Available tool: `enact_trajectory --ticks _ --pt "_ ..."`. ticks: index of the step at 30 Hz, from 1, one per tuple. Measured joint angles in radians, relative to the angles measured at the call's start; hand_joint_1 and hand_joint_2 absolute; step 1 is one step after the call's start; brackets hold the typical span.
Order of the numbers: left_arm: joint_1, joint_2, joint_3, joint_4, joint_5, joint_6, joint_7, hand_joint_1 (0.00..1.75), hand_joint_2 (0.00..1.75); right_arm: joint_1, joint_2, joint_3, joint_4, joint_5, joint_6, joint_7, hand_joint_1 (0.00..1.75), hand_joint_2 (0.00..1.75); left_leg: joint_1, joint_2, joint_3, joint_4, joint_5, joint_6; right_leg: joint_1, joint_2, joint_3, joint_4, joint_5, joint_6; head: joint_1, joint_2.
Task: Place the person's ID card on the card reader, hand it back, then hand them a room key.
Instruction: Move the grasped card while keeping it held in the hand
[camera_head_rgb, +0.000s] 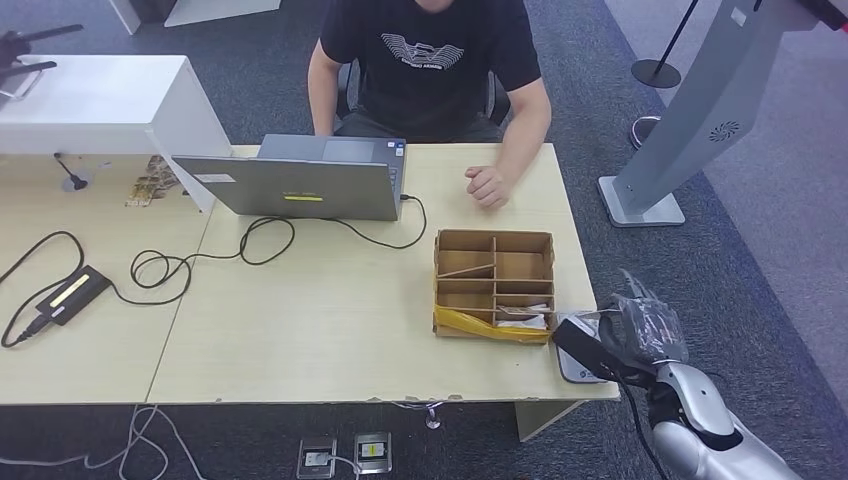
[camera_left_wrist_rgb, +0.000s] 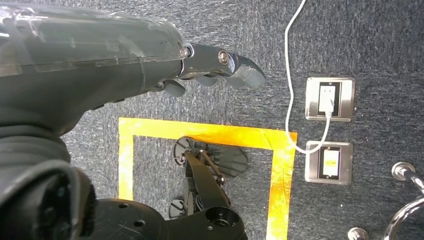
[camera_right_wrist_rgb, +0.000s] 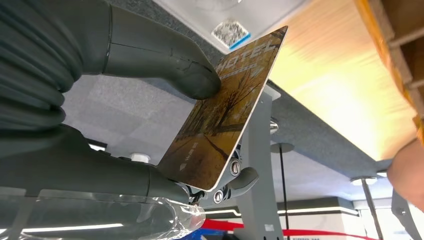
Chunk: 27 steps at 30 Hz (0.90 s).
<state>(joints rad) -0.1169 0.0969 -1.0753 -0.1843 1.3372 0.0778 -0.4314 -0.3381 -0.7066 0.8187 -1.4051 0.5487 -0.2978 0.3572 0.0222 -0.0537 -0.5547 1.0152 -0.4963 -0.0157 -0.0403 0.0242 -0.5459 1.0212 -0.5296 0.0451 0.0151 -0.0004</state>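
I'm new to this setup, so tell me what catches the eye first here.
The right hand pinches a brown card printed HOTEL, at the table's near right corner. Across the table sits a person behind a laptop, fist resting on the top. A cardboard tray of compartments stands between them.

room key card (camera_right_wrist_rgb: 227, 107) printed "HOTEL", other print too small to read

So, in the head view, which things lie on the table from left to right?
Black power adapter → open laptop → the person's fist and the cardboard organizer, roughly level → white card reader → right hand holding the room key, at the table's right edge.
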Motion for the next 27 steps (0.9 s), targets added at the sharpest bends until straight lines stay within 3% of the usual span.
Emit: enact_trajectory --ticks 27 --pt "0.0 -0.001 0.006 0.0 0.017 0.0 0.0 0.0 0.0 -0.092 0.072 0.119 0.146 -0.074 -0.039 -0.047 1.75 1.75 0.0 0.0 0.0 0.0 0.0 0.0 0.0 0.0 0.0 0.0 0.0 0.0 0.0 0.0"
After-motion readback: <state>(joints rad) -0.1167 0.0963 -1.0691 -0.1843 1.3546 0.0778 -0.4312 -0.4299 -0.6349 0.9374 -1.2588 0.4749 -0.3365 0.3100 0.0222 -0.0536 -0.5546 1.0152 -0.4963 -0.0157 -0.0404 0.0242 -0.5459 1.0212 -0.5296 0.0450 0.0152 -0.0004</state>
